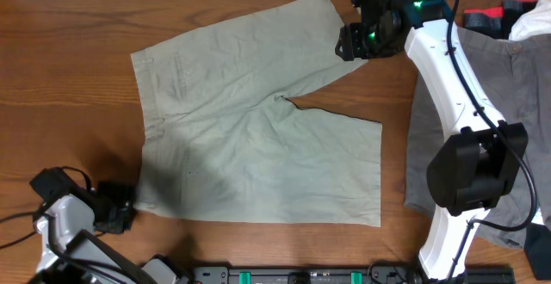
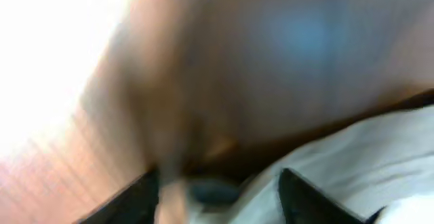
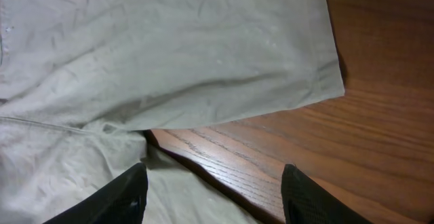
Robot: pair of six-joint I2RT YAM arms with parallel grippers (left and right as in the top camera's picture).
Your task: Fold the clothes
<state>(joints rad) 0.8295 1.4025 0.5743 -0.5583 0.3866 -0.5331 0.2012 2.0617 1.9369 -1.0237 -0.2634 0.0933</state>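
The wooden surface (image 1: pixel 69 26) carries the khaki shorts (image 1: pixel 250 138) spread flat at its middle, waistband to the left and both legs pointing right. The grey shorts (image 1: pixel 516 77) lie at the right edge, partly under the right arm (image 1: pixel 448 69).

That arm reaches across them from the near edge to the far side, wrist bent left. The right jaws hover at the hem of the far leg. They are spread, with nothing between them. One of the fingers (image 3: pixel 129 197) is over khaki cloth, the other over the bare wood in the gap between the legs.

The left arm (image 1: pixel 60 224) sits low at the near left corner. The left jaws are just beside the waistband's near corner. The left wrist view is blurred. Its dark fingers (image 2: pixel 302 197) stand apart, pale cloth to their right, and whether they touch it cannot be told.
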